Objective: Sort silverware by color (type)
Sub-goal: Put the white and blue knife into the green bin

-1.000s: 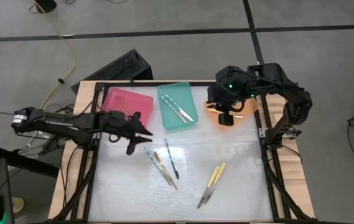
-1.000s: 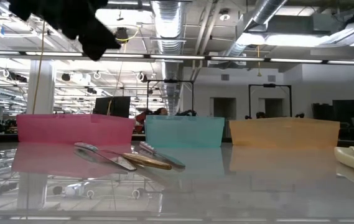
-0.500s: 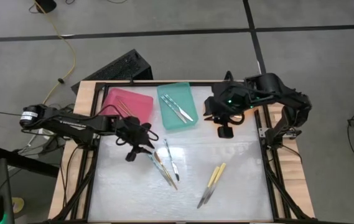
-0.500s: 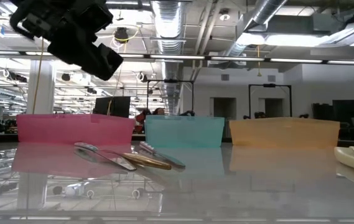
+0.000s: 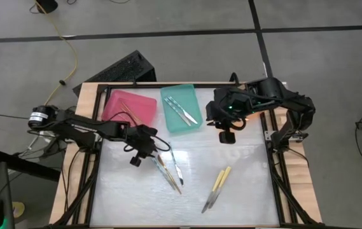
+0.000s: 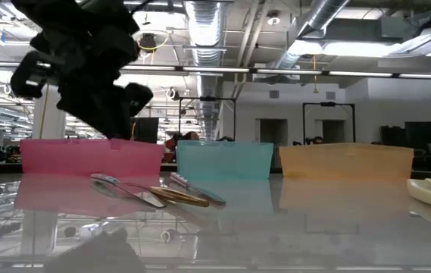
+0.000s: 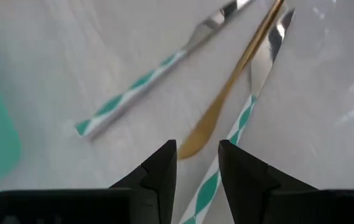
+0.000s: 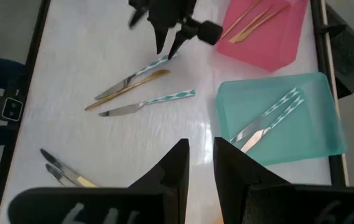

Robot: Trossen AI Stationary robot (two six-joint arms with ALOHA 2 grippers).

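Three utensils lie bunched left of the table's centre: two with teal-striped handles point(image 5: 175, 164) point(image 5: 157, 159) and a gold one point(image 5: 170, 177) that crosses one of them. My left gripper point(image 5: 157, 148) point(image 7: 197, 163) is open, low over this bunch. Its fingertips stand on either side of the gold utensil's broad end point(image 7: 192, 144); I see no touch. Two pale yellow utensils point(image 5: 216, 186) lie right of centre. My right gripper point(image 5: 221, 124) point(image 8: 201, 158) is open, holds nothing, and hangs by the orange tray point(image 5: 254, 115).
Three trays line the far edge: a pink tray point(image 5: 144, 102) with gold utensils, a teal tray point(image 5: 190, 94) with two teal-striped ones, and the orange tray, partly under my right arm. The near half of the table is bare white around the yellow pair.
My left gripper has turned and come down over the bunch of three utensils. My right gripper has drawn off the orange tray toward the left and near side. No utensil has moved.
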